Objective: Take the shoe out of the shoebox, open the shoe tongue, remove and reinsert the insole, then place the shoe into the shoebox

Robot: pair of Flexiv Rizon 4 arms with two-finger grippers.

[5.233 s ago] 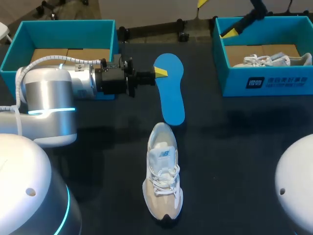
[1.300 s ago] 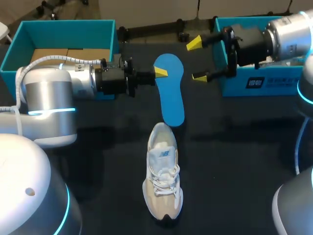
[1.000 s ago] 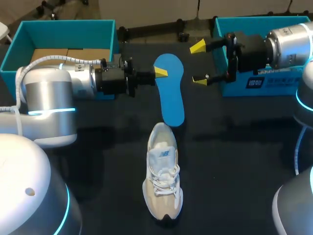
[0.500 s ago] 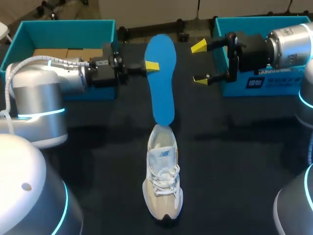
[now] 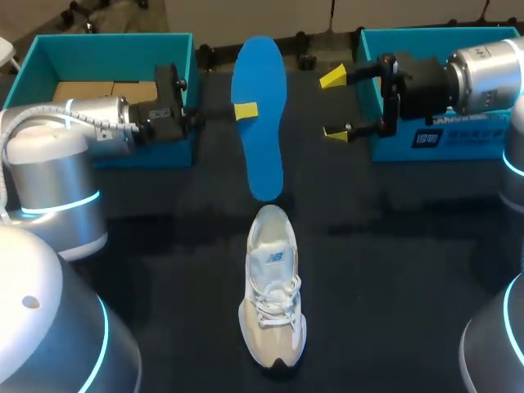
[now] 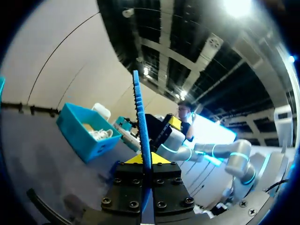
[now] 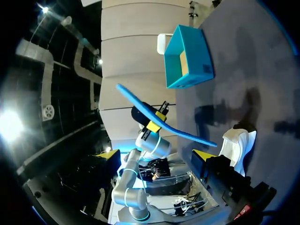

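A white and beige shoe point(image 5: 272, 299) lies on the dark table point(image 5: 393, 270), out of its box, with its toe toward the robot and its heel opening away. Just beyond the heel, a blue insole point(image 5: 262, 155) hangs in the air. Its near end is close over the shoe's opening, not inside it. The left gripper point(image 5: 243, 111) pinches the insole's edge near the middle of its length, with its fingers closed on it from 2 sides. The left wrist view shows the insole edge-on between them. Right of the insole and apart from it, the right gripper point(image 5: 333, 105) is spread wide and holds nothing. Farthest back stand 2 teal boxes, the left box point(image 5: 98, 45) partly behind the left arm and the right box point(image 5: 458, 139) partly behind the right arm. As I judge it, the shoe has been taken out and the insole removed. Left to do: slide the insole back in, then return the shoe to a box. I cannot tell whether the tongue is pulled open.
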